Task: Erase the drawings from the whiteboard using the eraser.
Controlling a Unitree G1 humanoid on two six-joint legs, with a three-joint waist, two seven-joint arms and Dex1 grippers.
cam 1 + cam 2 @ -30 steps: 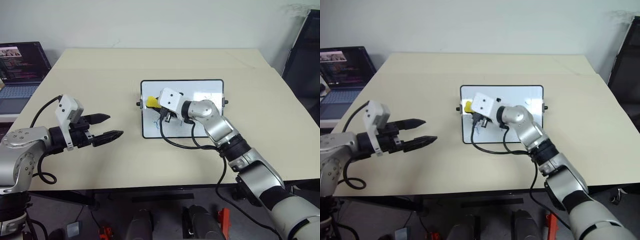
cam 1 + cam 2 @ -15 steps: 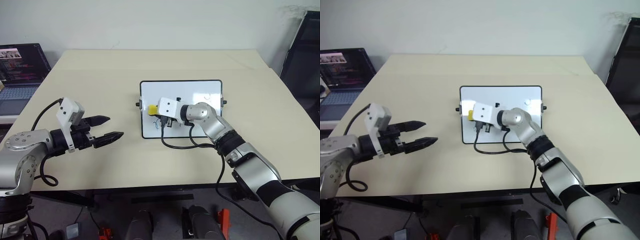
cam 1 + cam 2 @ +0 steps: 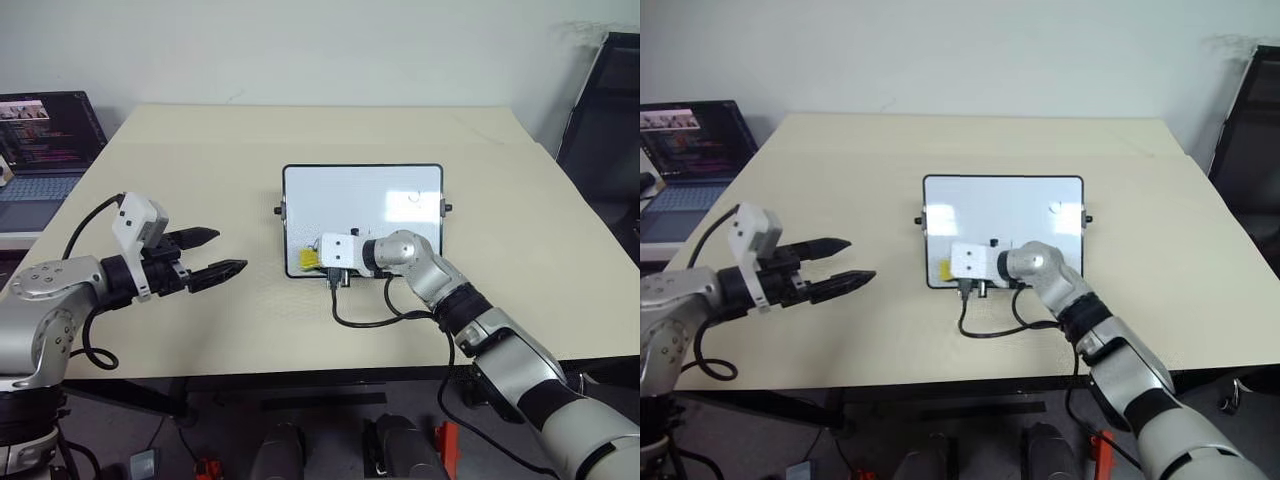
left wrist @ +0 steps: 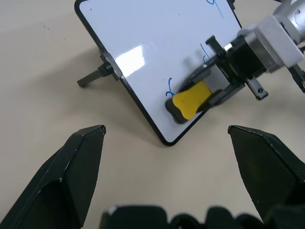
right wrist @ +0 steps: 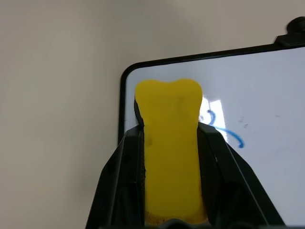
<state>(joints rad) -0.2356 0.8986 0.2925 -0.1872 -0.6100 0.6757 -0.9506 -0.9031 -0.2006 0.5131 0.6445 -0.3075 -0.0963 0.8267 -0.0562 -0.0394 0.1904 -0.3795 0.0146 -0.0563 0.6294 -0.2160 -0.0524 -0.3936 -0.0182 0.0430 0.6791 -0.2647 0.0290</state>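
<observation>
The right gripper [image 3: 312,259], pinching the small yellow eraser [image 4: 191,100], has come down to the near left corner of the glossy black-framed whiteboard [image 3: 380,195], probably wiping the blue squiggles [image 5: 224,128], while the left gripper [image 3: 212,254] hovers spread.

In the head views the right tool [image 3: 318,259] and its white wrist module cover the near left corner of the whiteboard [image 3: 362,195], so the drawings [image 4: 170,87] there are hidden and only a sliver of the eraser [image 3: 309,259] shows. The laptop [image 3: 45,135] beside the tabletop [image 3: 230,150] is cut off by the picture's edge, its screen text too small to read. In the left wrist view the whiteboard's far corner runs out of frame, and one blue stroke with it.
</observation>
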